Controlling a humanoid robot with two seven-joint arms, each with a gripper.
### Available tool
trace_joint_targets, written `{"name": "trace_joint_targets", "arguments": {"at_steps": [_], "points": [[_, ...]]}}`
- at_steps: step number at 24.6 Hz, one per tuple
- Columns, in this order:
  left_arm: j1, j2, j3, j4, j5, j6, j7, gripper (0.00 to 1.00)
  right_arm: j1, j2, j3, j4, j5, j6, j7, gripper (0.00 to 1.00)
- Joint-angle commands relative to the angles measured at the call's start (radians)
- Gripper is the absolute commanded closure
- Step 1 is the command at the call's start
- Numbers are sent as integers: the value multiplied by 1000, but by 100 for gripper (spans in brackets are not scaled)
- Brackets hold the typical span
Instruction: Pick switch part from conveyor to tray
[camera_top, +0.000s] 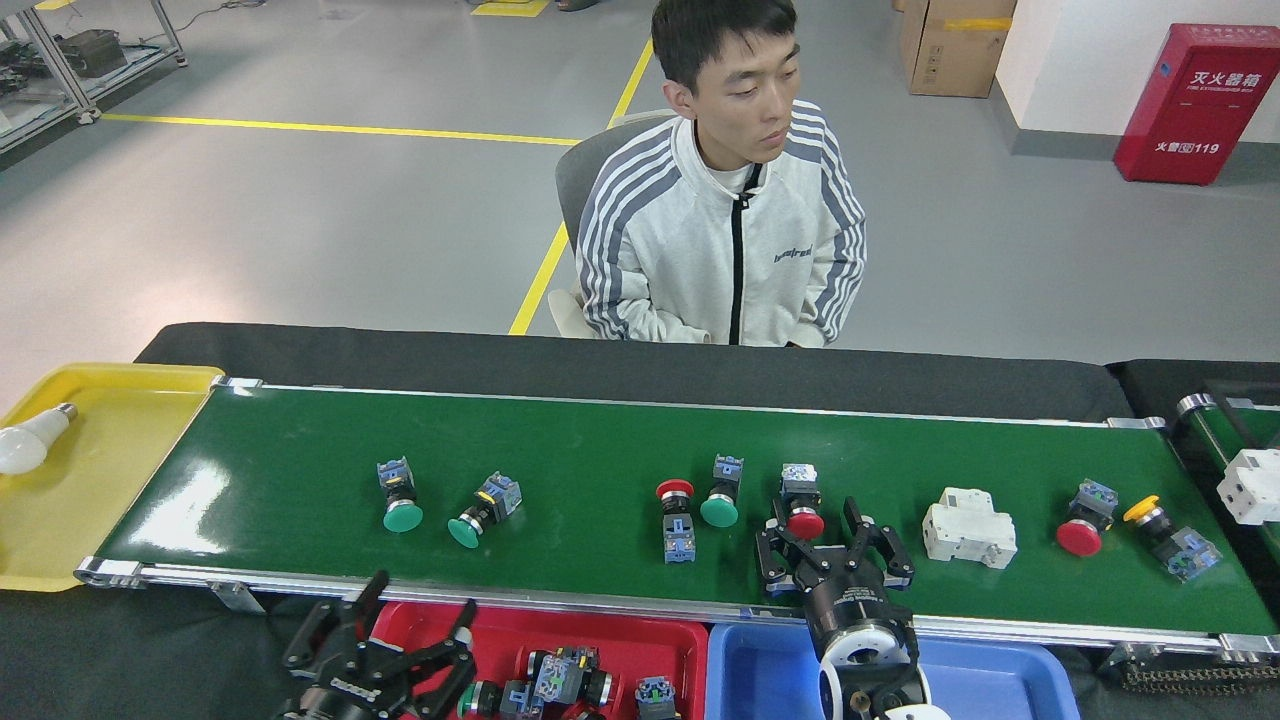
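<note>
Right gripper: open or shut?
Open. The right gripper has its fingers spread either side of the red-capped switch on the conveyor, not yet closed on it.

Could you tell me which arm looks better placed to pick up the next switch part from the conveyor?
Probably the right. Its open pincer straddles the red-capped switch on the conveyor, while the open left pincer hangs over the red tray, off the belt.
</note>
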Motion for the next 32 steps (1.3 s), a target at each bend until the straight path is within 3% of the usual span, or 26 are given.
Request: {"name": "trace_joint_targets", "arguments": {"at_steps": [1,4,8,9,10,11,15,20,24,27,28,29,31,32], "points": [[-10,12,21,-1,15,10,-1,0,-14,-3,15,-16,1,-13,3,92],[-10,19,27,-4,69,5,-49,0,27,-13,86,-83,1,-68,2,98],[-79,39,26,46,74,7,-50,0,178,-49,204,-296,1,-251,-8,97],[-113,49,26,83,71,10,-50,0,208,-66,237,-339,-1,-323,-15,86],[-150,56,26,119,67,14,-50,0,227,-78,262,-372,1,-389,-25,47],[-184,64,24,155,63,16,-50,0,239,-79,277,-388,-1,-442,-34,0],[-283,81,24,289,40,17,-50,0,242,-75,314,-388,-1,-528,-37,0],[-377,115,20,431,40,42,-39,0,251,-69,265,-390,-13,-493,-38,1],[-431,138,15,507,38,62,-30,0,340,-49,142,-395,-15,-244,-118,1],[-480,138,15,573,40,74,-23,4,388,-55,90,-395,-15,-28,-255,1],[-495,136,14,597,40,88,-12,14,399,-55,64,-395,-13,24,-268,1],[-506,136,12,619,40,100,-3,32,402,-55,43,-395,-15,61,-268,1],[-526,136,14,660,43,109,4,80,403,-55,-3,-385,-15,82,-268,1],[-537,134,17,686,44,112,5,86,402,-52,-23,-378,-15,84,-265,1]]}}
